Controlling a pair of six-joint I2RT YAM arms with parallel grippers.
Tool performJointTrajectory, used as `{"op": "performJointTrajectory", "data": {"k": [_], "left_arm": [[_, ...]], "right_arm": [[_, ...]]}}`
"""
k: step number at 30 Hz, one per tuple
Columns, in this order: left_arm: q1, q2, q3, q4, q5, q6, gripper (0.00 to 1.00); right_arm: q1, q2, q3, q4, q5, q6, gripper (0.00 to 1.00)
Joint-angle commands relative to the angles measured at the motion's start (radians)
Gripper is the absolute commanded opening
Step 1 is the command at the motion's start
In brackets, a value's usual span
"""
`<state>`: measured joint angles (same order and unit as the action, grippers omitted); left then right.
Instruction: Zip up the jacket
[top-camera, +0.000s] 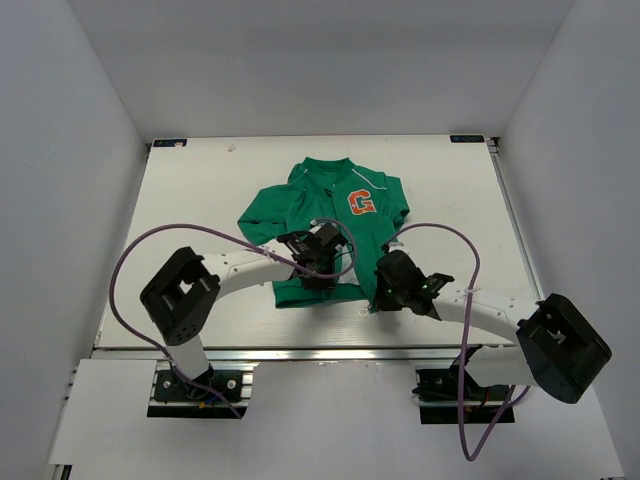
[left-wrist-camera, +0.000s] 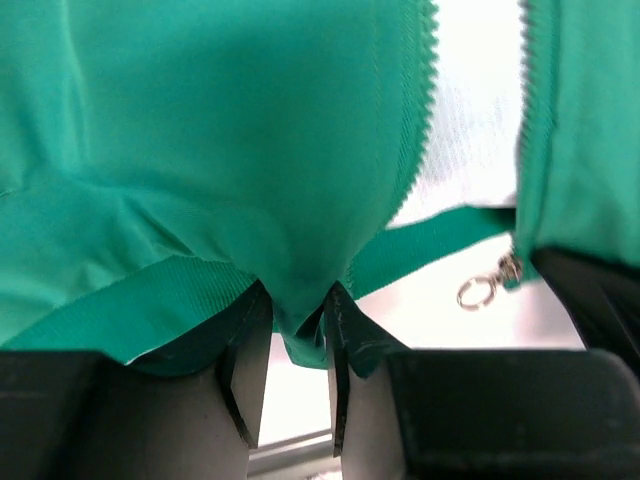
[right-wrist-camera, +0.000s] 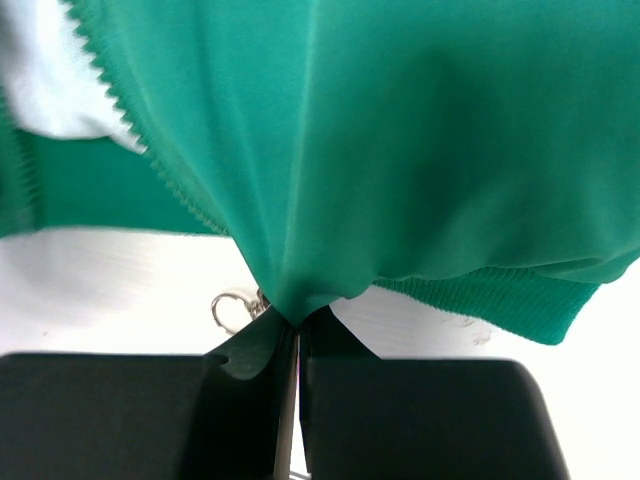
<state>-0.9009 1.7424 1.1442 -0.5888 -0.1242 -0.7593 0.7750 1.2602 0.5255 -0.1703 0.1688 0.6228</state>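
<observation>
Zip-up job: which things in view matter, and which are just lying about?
In the job:
- jacket, front open
- zipper pull ring, low at the hem
- left gripper and right gripper, the left part open at the hem, the right shut on it

Not in the job:
- table
- purple cables looping off the arms

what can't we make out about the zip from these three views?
- Left wrist: slider by the pull ring, right of the left claw, is blurred; whether both tooth rows are seated cannot be told.
- Right wrist: slider mostly hidden behind the jacket fold pinched in the right claw; only the ring shows.
- Top external: zip's hem end partly hidden by the right claw.
- Wrist views: collar cut off by top edge.
</observation>
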Motion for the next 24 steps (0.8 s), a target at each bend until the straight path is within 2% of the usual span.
{"op": "performJointTrajectory", "data": {"k": [1, 11, 16, 18, 19, 21, 22, 24], "left_arm": [[-0.007, -0.112, -0.007, -0.043, -0.002, 0.026, 0.38], [-0.007, -0.147, -0.078, -0.068, 0.005, 0.034, 0.42], [-0.007, -0.119, -0.084, -0.022, 0.069, 0.054, 0.43], [-0.007, -0.112, -0.086, -0.005, 0.095, 0.063, 0.47], [-0.007, -0.113, -0.086, 0.000, 0.100, 0.063, 0.55], [-0.009, -0.122, -0.092, 0.015, 0.103, 0.063, 0.63], [-0.007, -0.129, -0.095, 0.020, 0.101, 0.064, 0.70], [-0.007, -0.130, -0.092, 0.032, 0.100, 0.066, 0.72]], "right_arm": [[-0.036, 0.025, 0.018, 0.037, -0.020, -0.011, 0.00], [-0.094, 0.061, 0.016, 0.055, -0.063, -0.034, 0.00], [-0.094, 0.053, 0.011, 0.066, -0.081, -0.041, 0.00], [-0.094, 0.051, 0.007, 0.068, -0.086, -0.043, 0.00], [-0.094, 0.050, 0.007, 0.068, -0.087, -0.043, 0.00], [-0.094, 0.048, 0.007, 0.068, -0.091, -0.043, 0.00], [-0.094, 0.047, 0.005, 0.069, -0.092, -0.044, 0.00], [-0.094, 0.047, 0.005, 0.071, -0.097, -0.044, 0.00]]}}
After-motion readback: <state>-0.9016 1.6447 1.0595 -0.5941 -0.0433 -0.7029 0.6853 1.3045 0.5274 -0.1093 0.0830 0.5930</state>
